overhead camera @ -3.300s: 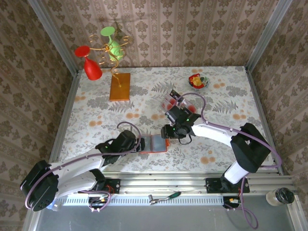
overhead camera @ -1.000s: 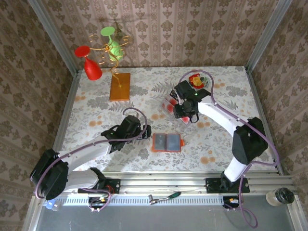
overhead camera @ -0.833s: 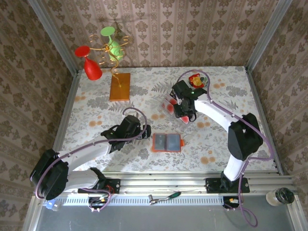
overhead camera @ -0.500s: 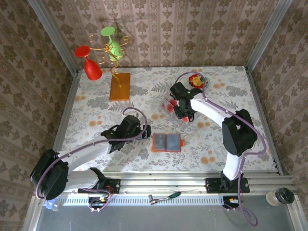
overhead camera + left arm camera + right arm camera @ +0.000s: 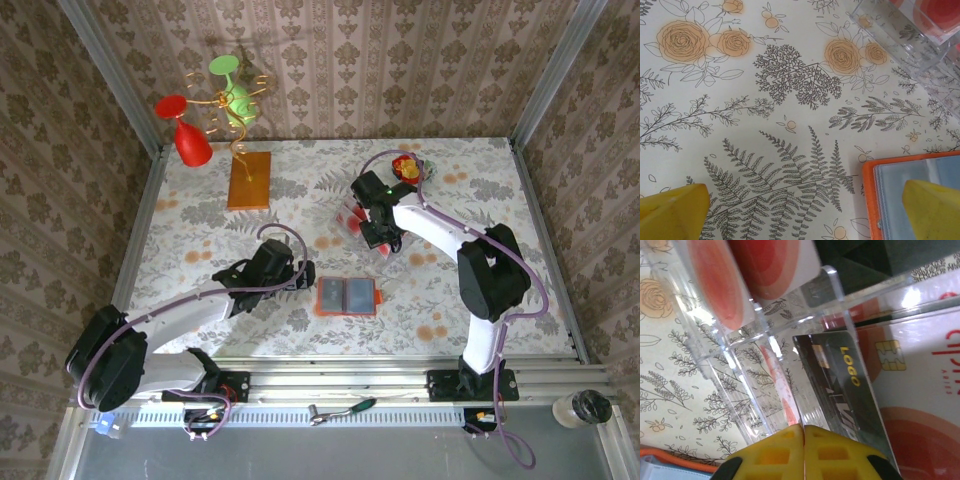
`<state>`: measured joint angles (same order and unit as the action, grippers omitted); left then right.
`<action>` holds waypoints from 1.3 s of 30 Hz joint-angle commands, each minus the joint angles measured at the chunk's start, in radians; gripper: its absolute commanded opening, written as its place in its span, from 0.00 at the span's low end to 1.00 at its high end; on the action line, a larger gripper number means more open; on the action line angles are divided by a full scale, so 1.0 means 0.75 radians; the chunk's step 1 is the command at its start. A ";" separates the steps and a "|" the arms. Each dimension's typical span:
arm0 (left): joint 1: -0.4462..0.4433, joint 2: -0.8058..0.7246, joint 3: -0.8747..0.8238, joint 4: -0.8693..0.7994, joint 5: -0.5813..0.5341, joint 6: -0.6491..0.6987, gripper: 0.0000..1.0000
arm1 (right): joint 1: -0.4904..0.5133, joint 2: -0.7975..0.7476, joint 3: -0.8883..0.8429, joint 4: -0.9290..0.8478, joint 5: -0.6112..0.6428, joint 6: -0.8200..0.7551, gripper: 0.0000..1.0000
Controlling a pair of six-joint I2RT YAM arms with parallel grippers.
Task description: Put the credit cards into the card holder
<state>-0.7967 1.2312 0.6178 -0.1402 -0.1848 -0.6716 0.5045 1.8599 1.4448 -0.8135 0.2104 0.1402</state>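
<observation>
From above, we saw the holder [image 5: 347,296] open on the bench [image 5: 200,230], the left gripper [image 5: 300,284] just beside it and the right gripper [image 5: 372,232] at the tray [image 5: 350,213]. The left wrist showed jaws spread, with the holder's corner by one finger. The right wrist showed jaws pressed together at the tray's cards [image 5: 920,405]; we couldn't tell whether they pinched one.

yellow word "LOGO" on the black face of a credit card [image 5: 840,385] standing in the clear tray [image 5: 790,322], letters turned sideways, red lettering on the neighbouring white card [image 5: 920,390], cut off and unreadable
</observation>
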 commanded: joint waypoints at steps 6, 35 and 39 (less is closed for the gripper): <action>0.011 0.025 0.047 0.019 0.022 0.018 1.00 | -0.004 -0.048 -0.006 0.001 -0.057 -0.088 0.00; -0.057 0.126 0.064 -0.048 -0.004 0.061 1.00 | 0.242 -0.359 -0.413 0.284 -0.528 0.343 0.00; -0.077 0.153 0.070 -0.054 -0.019 0.065 1.00 | 0.258 -0.342 -0.457 0.338 -0.550 0.378 0.00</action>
<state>-0.8444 1.3323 0.6430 -0.1505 -0.1730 -0.6487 0.6895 1.5837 1.1210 -0.6132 -0.1650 0.3756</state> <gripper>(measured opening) 0.999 0.067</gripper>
